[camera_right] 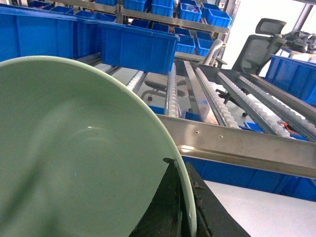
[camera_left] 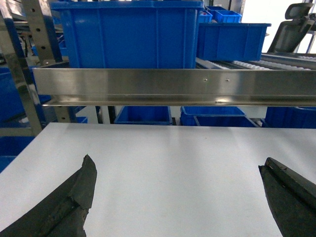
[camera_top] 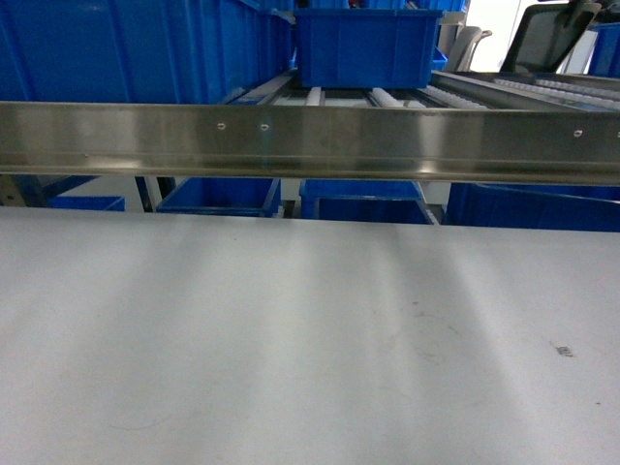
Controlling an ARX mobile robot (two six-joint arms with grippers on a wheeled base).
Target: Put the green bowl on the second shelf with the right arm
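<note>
White tabletop [camera_top: 291,339] in front of steel second shelf [camera_top: 310,140], blue bins [camera_top: 363,44] behind. Right gripper [camera_right: 185,207] pinches green bowl [camera_right: 74,158] rim, held above table. Left gripper [camera_left: 177,197] spread wide, holding nothing.

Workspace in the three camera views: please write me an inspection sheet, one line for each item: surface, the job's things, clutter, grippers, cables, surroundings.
Surface: white tabletop, bare in the head view apart from small dark marks.
Job's things: green bowl fills the right wrist view, raised near the second shelf and not yet on it; the shelf's steel front rail and roller tracks are visible.
Clutter: nothing seen on the table.
Grippers: right gripper shut on the bowl's rim, with a finger on each side of it; left gripper open and empty above the table.
Cables: nothing seen.
Surroundings: blue bins on and below the rack; an office chair behind it.
</note>
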